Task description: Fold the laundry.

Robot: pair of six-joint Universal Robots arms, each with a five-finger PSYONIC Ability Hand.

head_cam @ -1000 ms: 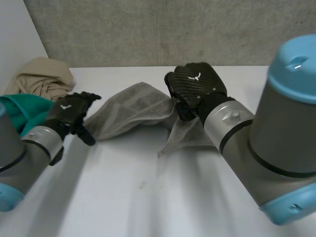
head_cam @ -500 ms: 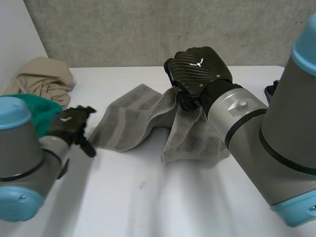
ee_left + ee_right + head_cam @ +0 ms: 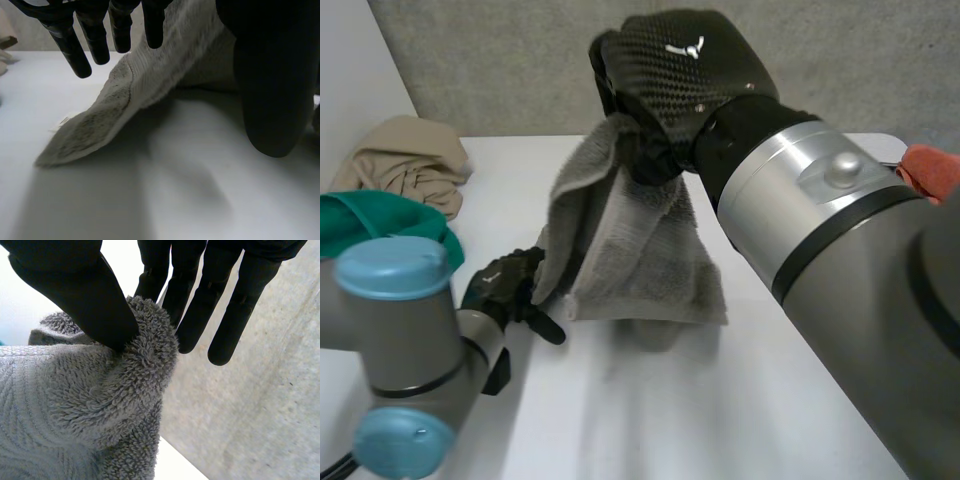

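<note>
**Towel lifted mostly off the bench**

The right hand [image 3: 670, 70] has risen high above the white bench [image 3: 750, 420], thumb and fingers pinching an edge of the grey terry towel [image 3: 630, 250]. The towel now hangs below that hand, one corner trailing on the bench. The left hand [image 3: 505, 290] is relaxed and empty just above that corner, probably the next grasp.

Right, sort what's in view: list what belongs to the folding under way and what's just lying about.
In the job: grey towel, right hand pinching its top, left hand open by its lower corner.
Lying about: beige cloth, green cloth, orange cloth.
</note>
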